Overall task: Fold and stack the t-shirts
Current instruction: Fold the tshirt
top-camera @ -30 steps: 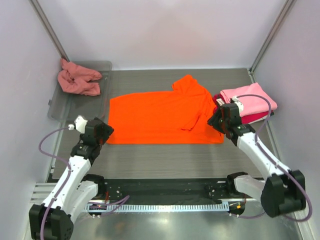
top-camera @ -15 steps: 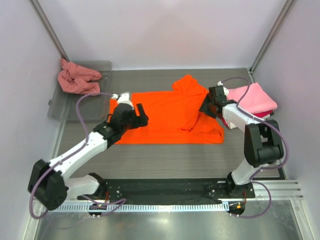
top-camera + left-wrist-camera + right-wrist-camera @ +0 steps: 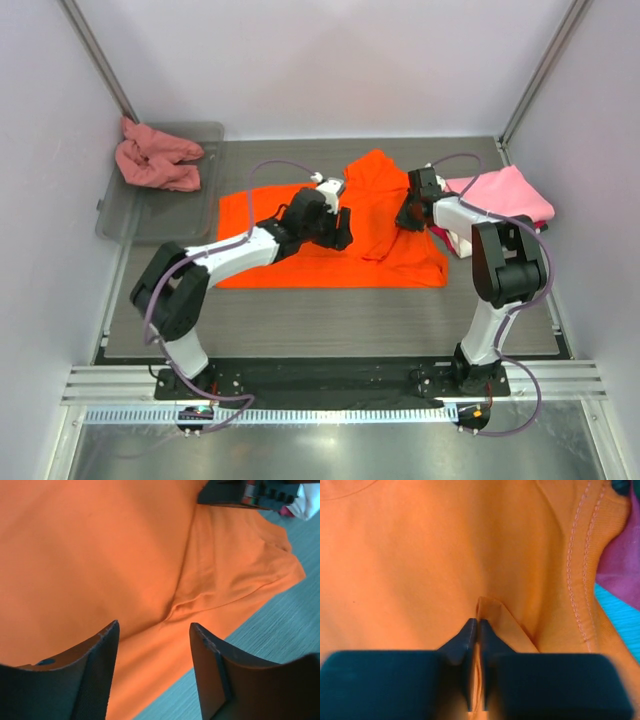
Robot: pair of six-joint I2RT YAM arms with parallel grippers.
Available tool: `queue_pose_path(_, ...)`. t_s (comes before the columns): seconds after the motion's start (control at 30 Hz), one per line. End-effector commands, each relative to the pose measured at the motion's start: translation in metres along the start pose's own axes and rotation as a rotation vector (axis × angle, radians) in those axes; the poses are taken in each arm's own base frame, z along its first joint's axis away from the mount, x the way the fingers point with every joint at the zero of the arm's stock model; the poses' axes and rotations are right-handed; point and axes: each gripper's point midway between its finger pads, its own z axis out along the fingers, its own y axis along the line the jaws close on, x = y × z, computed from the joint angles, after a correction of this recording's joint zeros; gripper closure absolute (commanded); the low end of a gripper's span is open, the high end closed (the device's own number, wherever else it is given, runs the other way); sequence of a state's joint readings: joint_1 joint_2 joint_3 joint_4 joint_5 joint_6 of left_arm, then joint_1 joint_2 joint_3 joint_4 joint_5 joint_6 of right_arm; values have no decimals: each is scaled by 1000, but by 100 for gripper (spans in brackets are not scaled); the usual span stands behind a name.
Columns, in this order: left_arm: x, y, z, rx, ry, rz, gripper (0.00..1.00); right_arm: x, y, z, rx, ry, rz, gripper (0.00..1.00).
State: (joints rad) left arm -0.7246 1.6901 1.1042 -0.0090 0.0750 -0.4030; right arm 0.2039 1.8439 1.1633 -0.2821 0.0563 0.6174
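An orange t-shirt point(image 3: 290, 240) lies spread across the middle of the table point(image 3: 300, 310), its right side folded over, while the left gripper point(image 3: 338, 230) hovers above its centre with jaws standing wide and nothing between them. At centre right, the right gripper point(image 3: 478, 630) has its jaws pinched tight on a small ridge of the orange cloth beside a stitched hem. A pink t-shirt point(image 3: 510, 195) sits folded at the right edge, and a salmon t-shirt point(image 3: 155, 160) lies crumpled in the tray point(image 3: 150, 215) at upper left.
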Motion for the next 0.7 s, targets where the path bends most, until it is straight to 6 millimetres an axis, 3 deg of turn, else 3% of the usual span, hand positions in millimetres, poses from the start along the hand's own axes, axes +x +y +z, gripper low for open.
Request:
queue_pose_path(0.0,-22,-44,14,184,-39,138,42,-16,14,-6,-42,-57,9,94)
queue_pose_path(0.03,-19,-49,18,201,-28,159,43,-18,13,-7,-36,-70,10,99)
queue_pose_path(0.17,-3,-68,39,221,0,288,45,-30,14,-18,-43,-120,17,99)
queue_pose_path(0.2,0,-71,43,227,3,339,54,-32,16,-21,-49,-129,16,99)
queue_pose_path(0.27,2,-79,49,226,11,387,59,-31,17,-22,-59,-123,24,99)
queue_pose_path(0.43,17,-83,65,220,41,451,52,-28,19,-20,-85,-101,43,99)
queue_pose_path(0.67,30,-79,86,165,85,472,54,-28,21,-21,-114,-94,62,99)
